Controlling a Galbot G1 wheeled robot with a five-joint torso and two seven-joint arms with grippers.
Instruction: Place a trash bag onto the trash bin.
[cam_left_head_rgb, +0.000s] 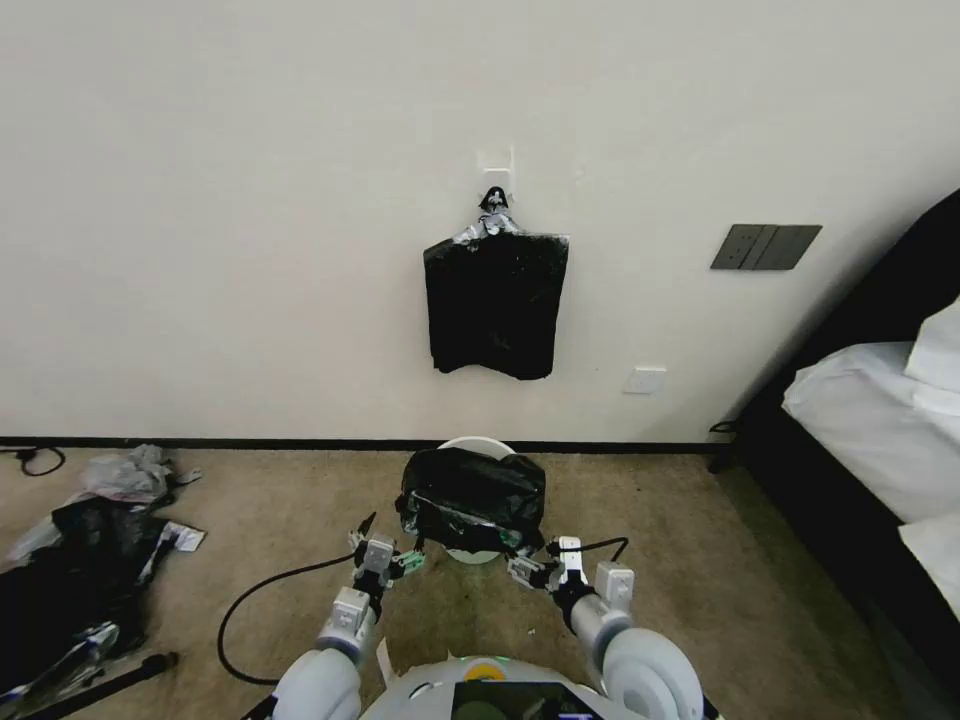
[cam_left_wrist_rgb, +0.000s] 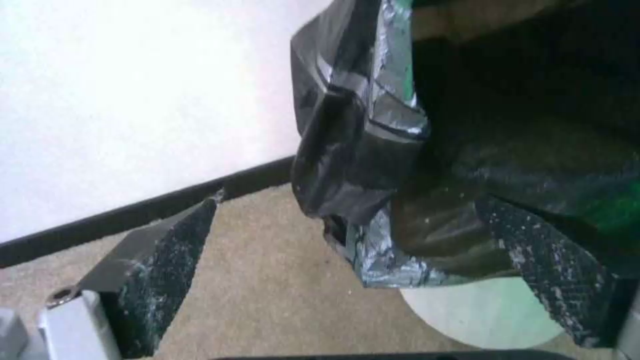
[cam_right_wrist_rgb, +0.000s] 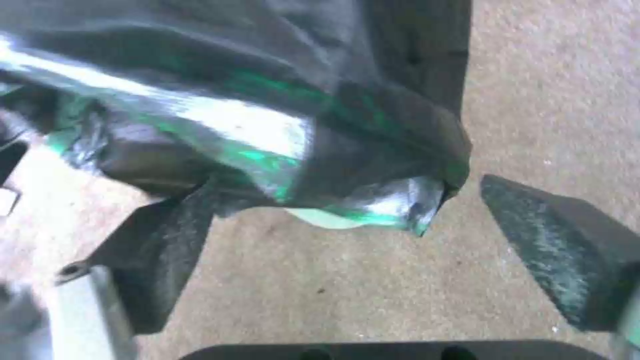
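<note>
The cream-white trash bin (cam_left_head_rgb: 476, 446) stands on the carpet against the wall. The glossy black trash bag (cam_left_head_rgb: 472, 500) is draped over it and covers most of its wall. My left gripper (cam_left_head_rgb: 390, 543) is open at the bag's lower left corner. My right gripper (cam_left_head_rgb: 531, 561) is open at the lower right corner. In the left wrist view the bag (cam_left_wrist_rgb: 373, 165) hangs between the spread fingers (cam_left_wrist_rgb: 167, 260), with the bin (cam_left_wrist_rgb: 487, 315) below. In the right wrist view the bag's hem (cam_right_wrist_rgb: 287, 150) hangs between the spread fingers (cam_right_wrist_rgb: 553, 235), and a sliver of bin (cam_right_wrist_rgb: 320, 218) shows.
A flat bundle of black bags (cam_left_head_rgb: 495, 300) hangs on the wall above the bin. A heap of plastic scraps (cam_left_head_rgb: 80, 540) lies on the floor at the left. A black cable (cam_left_head_rgb: 255, 600) loops over the carpet. A bed (cam_left_head_rgb: 880, 430) stands at the right.
</note>
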